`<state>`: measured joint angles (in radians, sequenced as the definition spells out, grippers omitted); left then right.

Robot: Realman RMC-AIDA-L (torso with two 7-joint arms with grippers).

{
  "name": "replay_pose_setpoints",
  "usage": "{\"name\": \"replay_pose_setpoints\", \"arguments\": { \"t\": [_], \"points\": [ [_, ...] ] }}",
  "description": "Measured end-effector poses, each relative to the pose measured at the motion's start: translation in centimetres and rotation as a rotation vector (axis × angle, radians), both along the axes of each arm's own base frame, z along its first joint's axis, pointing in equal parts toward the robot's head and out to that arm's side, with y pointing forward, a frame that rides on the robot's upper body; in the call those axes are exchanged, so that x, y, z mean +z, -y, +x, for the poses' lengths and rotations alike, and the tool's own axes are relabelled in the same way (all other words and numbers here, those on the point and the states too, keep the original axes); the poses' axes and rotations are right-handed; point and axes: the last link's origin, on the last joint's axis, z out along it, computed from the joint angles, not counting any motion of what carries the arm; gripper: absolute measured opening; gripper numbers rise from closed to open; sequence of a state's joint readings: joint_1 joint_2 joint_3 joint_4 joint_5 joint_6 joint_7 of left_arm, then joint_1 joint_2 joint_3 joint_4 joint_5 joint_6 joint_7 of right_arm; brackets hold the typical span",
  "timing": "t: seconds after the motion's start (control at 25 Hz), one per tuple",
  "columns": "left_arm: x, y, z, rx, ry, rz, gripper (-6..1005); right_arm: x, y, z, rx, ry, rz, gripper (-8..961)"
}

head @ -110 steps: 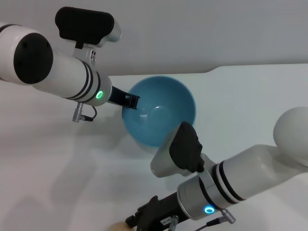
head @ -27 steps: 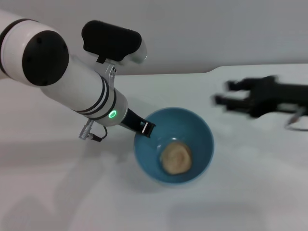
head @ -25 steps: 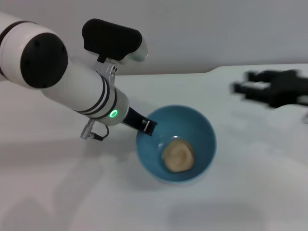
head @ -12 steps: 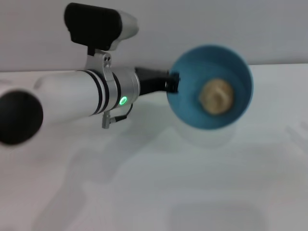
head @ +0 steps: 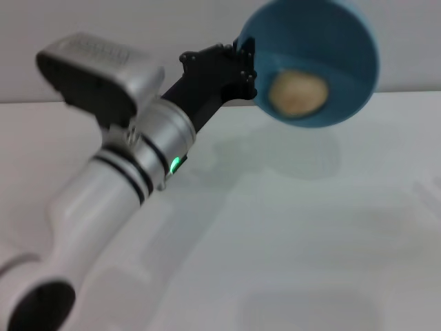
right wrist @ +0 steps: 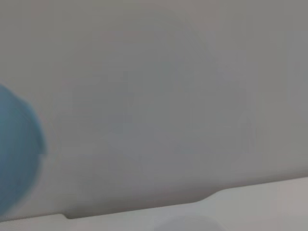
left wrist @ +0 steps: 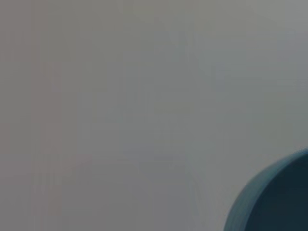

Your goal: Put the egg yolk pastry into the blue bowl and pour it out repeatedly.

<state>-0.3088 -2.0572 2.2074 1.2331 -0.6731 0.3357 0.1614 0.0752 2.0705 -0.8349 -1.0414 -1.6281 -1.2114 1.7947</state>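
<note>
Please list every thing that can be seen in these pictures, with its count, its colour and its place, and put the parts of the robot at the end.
blue bowl: one, light blue, lifted above the table and tilted, its opening facing the head camera.
egg yolk pastry: one, tan-beige, inside the bowl near its lower side.
table: one, white, below the bowl.
left gripper: one, black, shut on the bowl's rim, on a white arm.
right gripper: not in view.

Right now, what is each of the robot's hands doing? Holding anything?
Left gripper: shut on the rim of the blue bowl, lifted and tipped, with the egg yolk pastry inside.
Right gripper: not in view.
</note>
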Motion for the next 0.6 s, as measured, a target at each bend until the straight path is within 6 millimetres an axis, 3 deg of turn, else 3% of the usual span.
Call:
{"name": "replay_pose_setpoints", "arguments": {
  "t": [0.2, 0.6],
  "points": [
    [-0.6, 3.4, -0.6, -0.27, 0.03, 0.201, 0, 0.2, 0.2, 0.4, -0.025, 0.0, 0.01, 505],
    [-0.3, 4.1, -0.9, -0.395, 0.082, 0.274, 1, 0.3, 0.0, 0.4, -0.025, -0.001, 0.017, 505]
  ]
}}
